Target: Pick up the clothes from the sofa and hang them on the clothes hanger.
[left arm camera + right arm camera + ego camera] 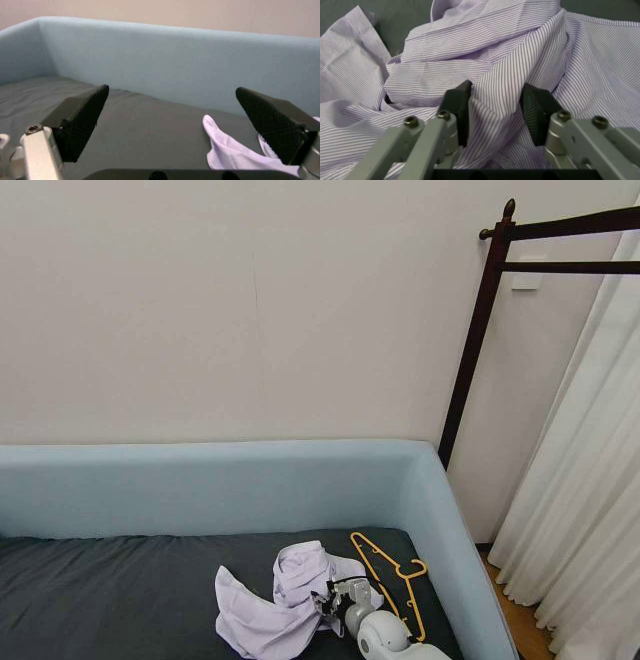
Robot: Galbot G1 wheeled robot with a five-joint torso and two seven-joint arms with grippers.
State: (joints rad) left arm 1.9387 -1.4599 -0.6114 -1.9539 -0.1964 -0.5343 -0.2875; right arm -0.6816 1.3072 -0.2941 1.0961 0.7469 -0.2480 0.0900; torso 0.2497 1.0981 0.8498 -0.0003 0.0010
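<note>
Right gripper [496, 93] closes around a fold of the shirt [260, 615] lying on the sofa [200, 490], left gripper [171, 90] gapes idle, nothing hung yet.

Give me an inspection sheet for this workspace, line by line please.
Surface: sofa, dark grey seat, pale blue back.
Job's things: striped shirt crumpled on the seat; orange hanger lying flat beside it; dark wooden rack at the sofa's right end.
Clutter: nothing seen.
Grippers: right gripper closing around a fold of the shirt; left gripper open, empty, above the seat.
Cables: black cable looping at the right gripper's wrist.
Surroundings: plain wall, white curtain, wooden floor.
</note>
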